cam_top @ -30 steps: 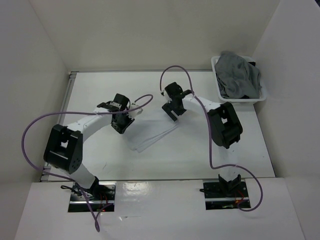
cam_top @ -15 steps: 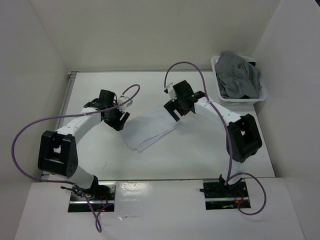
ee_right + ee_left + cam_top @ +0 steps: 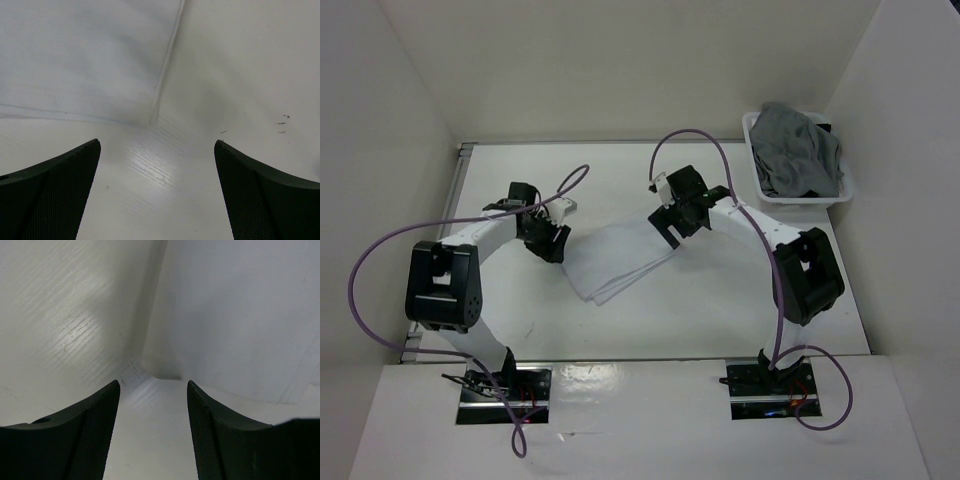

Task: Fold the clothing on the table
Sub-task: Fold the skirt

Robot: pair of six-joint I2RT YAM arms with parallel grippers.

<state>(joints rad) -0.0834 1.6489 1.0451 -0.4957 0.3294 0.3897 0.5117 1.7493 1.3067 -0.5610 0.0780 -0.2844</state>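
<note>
Overhead, the folded white clothing (image 3: 620, 260) lies midway on the desk (image 3: 720, 310) between the arms; only the right wrist view shows its corner just ahead of the wide-open, empty right fingers (image 3: 669, 224). The left fingers (image 3: 553, 243), parted and empty, hover beside its left edge; bare desk spreads toward the near edge.

The table (image 3: 650, 325), a flat white top edged with a metal rail (image 3: 460, 165) at its far left corner, is enclosed on three sides by plain white panels: a back wall (image 3: 620, 70) is set along its far edge, a left wall (image 3: 370, 180) along its left edge and a right wall (image 3: 910, 200) along its right edge. A white board (image 3: 640, 420) is laid along the table's near edge. The whole is lit softly and evenly, only faint shadows are cast on the table, and a dull sheen and a few small dark marks (image 3: 282, 122) are seen on its surface.
</note>
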